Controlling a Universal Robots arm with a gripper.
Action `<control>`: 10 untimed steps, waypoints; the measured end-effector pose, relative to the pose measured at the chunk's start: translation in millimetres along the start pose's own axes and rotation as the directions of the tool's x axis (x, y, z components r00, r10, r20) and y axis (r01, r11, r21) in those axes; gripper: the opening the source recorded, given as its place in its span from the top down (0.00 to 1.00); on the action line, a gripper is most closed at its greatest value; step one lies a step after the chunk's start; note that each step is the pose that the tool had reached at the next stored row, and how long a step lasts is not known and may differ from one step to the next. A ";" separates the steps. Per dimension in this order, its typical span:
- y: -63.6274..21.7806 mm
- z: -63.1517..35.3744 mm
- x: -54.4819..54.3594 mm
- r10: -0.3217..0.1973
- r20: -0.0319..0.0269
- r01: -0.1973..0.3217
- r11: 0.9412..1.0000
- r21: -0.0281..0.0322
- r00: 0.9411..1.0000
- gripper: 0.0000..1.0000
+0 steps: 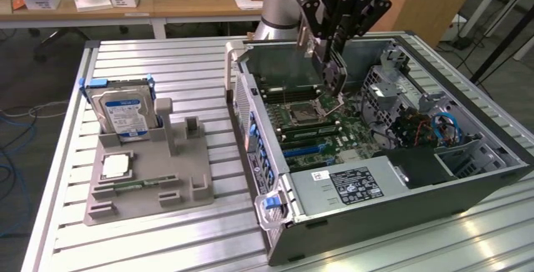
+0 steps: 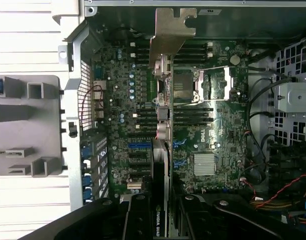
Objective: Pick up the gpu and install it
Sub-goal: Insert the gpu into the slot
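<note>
The gpu (image 1: 332,75) is a thin black card, and my gripper (image 1: 324,45) is shut on it. It hangs on edge over the open computer case (image 1: 351,222), above the motherboard (image 1: 321,128) near the CPU socket. In the wrist view the gpu (image 2: 162,150) runs edge-on across the motherboard (image 2: 203,130), with its metal bracket (image 2: 170,30) at the far end and a printed label near my gripper (image 2: 163,212). The black fingers (image 2: 138,217) press on both sides of the card. A gap still shows between the card's lower edge and the board in the exterior view.
A grey parts holder (image 1: 150,178) lies on the slatted table at the exterior view's left. It carries an upright silver hard drive (image 1: 125,112), a CPU chip (image 1: 115,166) and a green memory stick (image 1: 137,184). Cables (image 1: 438,128) and a drive cage (image 1: 388,75) crowd the case's far side.
</note>
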State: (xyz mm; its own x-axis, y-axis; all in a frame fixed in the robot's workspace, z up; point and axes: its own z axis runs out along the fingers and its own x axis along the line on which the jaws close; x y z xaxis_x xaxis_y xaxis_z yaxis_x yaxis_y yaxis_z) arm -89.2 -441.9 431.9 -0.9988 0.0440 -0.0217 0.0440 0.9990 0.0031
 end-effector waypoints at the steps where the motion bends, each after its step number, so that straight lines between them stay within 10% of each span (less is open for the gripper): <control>1: 0.1 0.0 -1.7 -0.002 0.000 0.002 1.000 0.000 1.000 0.74; 10: 0.7 0.3 -17.1 -0.019 0.000 0.019 1.000 0.000 1.000 0.74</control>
State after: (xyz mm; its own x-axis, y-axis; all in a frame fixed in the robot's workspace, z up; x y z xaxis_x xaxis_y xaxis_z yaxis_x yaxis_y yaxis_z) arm -72.0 -442.0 432.0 -0.9995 0.0246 -0.0216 0.0246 0.9997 0.0030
